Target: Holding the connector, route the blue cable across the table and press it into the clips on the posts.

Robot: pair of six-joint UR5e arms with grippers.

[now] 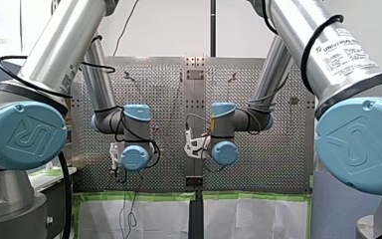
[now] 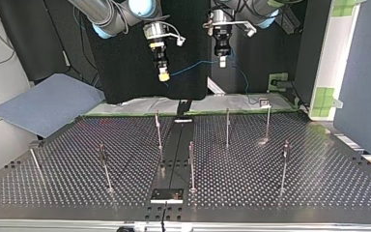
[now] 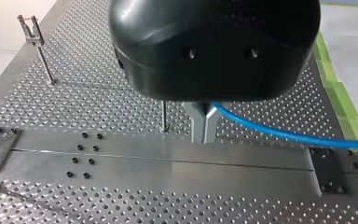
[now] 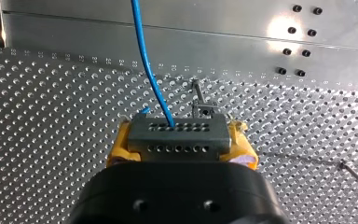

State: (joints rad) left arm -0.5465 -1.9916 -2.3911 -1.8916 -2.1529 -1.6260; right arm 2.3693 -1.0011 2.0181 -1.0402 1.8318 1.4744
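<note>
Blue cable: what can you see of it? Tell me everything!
The cable is thin, blue and smooth, like plastic. One end goes into a grey connector with rows of holes, pinched by my right hand's yellow pads. It runs through the air to my left hand, whose metal fingers pinch it, above the table. No clip holds it.
</note>
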